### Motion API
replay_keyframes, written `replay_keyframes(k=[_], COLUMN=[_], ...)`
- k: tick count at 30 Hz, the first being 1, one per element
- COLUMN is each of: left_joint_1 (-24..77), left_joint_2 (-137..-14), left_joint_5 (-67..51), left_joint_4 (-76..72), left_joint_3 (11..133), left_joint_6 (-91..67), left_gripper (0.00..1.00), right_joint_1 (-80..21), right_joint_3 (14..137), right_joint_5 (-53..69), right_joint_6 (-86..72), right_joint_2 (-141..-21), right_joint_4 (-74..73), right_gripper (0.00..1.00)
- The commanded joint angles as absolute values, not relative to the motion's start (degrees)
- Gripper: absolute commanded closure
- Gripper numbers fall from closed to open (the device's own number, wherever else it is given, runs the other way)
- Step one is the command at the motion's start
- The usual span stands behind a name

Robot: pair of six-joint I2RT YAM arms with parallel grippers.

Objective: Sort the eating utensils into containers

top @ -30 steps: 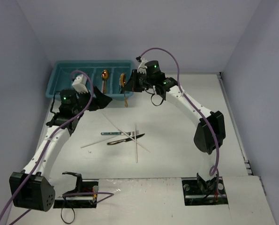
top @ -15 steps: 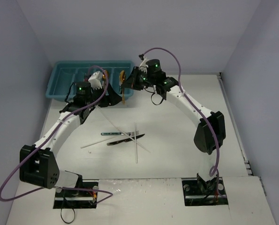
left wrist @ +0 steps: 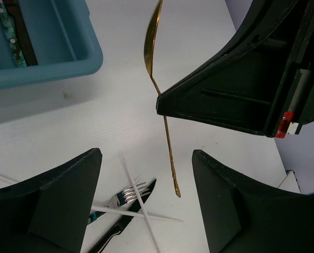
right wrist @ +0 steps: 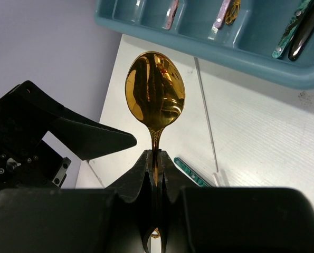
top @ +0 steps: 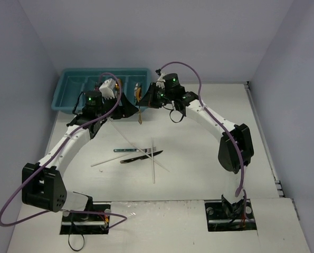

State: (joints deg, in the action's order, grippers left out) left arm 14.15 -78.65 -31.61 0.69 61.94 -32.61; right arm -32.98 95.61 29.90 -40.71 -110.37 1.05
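Gold spoon (right wrist: 155,95) is clamped by its thin handle in the right gripper (right wrist: 155,158), jaws pressed shut on it, bowl end toward the tray (right wrist: 209,47). It hangs over the table (right wrist: 262,121) just beside the tray's near edge, not over a compartment yet. Left gripper (left wrist: 146,195) is spread apart, empty, close by.

Risks: the narrow pinch may let the spoon swivel or slip, and the arms are near enough to bump.

Right wrist view shows the pinch. Left wrist view shows the handle tail hanging free above the fork (left wrist: 127,196). The top view is too small for either.
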Motion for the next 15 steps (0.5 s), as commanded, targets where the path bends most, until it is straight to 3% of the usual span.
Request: replay_keyframes(k=[1,8,12,15], left_joint_1=[15.0,16.5,16.5,16.5], left_joint_2=[-77.5,-79.9,-81.6,-82.1], left_joint_5=[-33.6,-33.2,-33.2,-33.1], left_joint_4=[-3.2,-0.1,3.3,3.5], left_joint_3=[65.8,67.7,69.3,70.0], left_joint_6=[-32.3,-29.7,-29.6,-29.5], left_gripper=[0.33,0.35,0.39,0.49], right_joint_1=[-32.8,-34.2,-35.0,-35.0], right_joint_3=[98.3,102.6,102.8,102.4], right_joint_5=[30.1,31.6,32.2,32.8], right_joint_6=[-42.1,-43.7,-44.0,-44.1], right_joint_2=[-108.9,-110.8,-111.0,-110.8], right_joint_4=[5.3,6.0,6.7,6.9], right_gripper=[1.0,1.0,1.0,1.0])
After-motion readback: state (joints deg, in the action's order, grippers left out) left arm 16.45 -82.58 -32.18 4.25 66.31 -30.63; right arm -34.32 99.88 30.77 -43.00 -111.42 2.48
